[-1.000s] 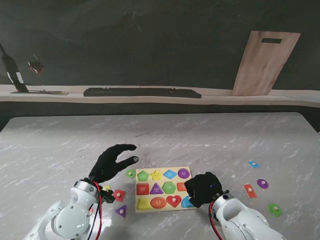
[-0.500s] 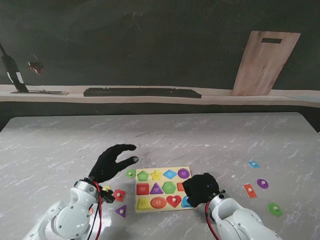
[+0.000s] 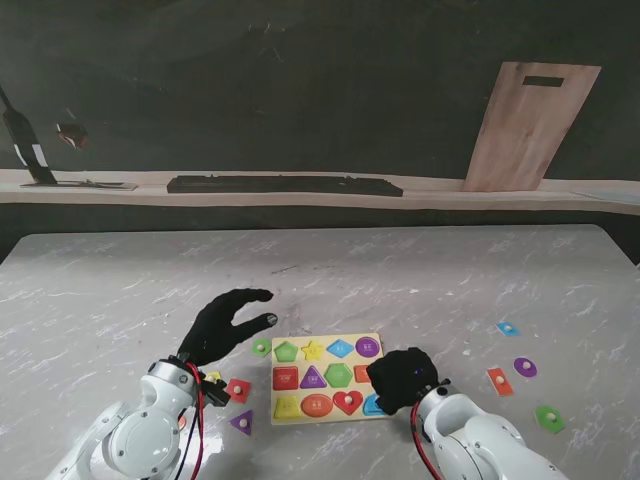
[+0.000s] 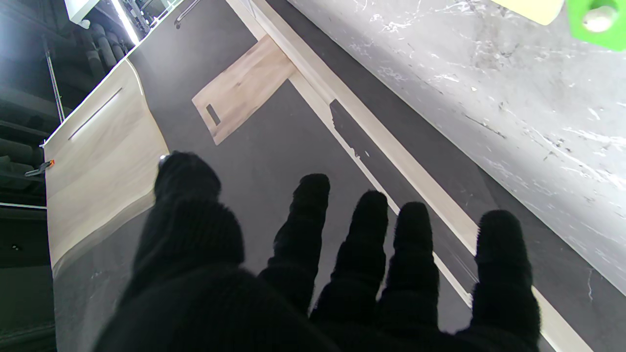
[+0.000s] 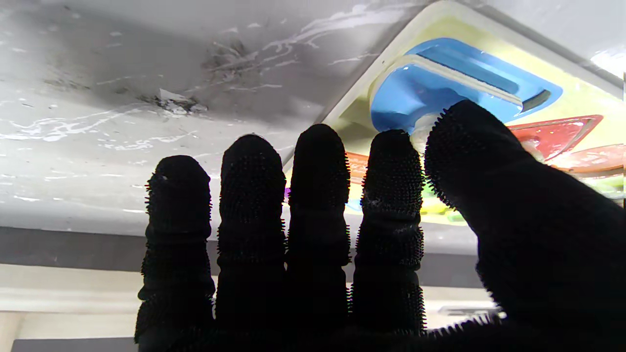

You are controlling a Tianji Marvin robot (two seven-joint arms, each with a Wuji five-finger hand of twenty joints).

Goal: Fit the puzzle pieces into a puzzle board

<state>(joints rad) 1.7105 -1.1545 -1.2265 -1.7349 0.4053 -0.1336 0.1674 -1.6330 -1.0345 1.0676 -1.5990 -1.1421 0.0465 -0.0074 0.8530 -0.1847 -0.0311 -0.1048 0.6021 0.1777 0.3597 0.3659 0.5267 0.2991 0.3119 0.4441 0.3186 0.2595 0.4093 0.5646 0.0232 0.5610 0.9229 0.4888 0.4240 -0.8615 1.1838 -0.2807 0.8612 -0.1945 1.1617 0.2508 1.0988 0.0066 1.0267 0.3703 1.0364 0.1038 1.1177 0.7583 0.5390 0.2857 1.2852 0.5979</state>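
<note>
Frankly, the right hand (image 3: pixel 402 378) hides most of what matters: it covers the near right corner of the puzzle board (image 3: pixel 327 378), so the slots under it cannot be seen from the stand. Its wrist camera fills in some of that. A blue piece (image 5: pixel 430 93) sits tilted at the board's corner, one edge raised out of its blue recess, and the thumb and forefinger tips pinch the pale knob on it; the other fingers (image 5: pixel 252 195) lie straight and close together. The knob itself is nearly swallowed by the glove.

The board lies flat on the table (image 3: pixel 420 280), its long side running left to right, near the robot. The left hand (image 3: pixel 222 325) hovers just left of the board with fingers spread and holding nothing. Loose pieces lie on both sides: a red one (image 3: pixel 238 390) and a purple triangle (image 3: pixel 242 422) by the left wrist, several more well off to the right, too small to identify by shape.
</note>
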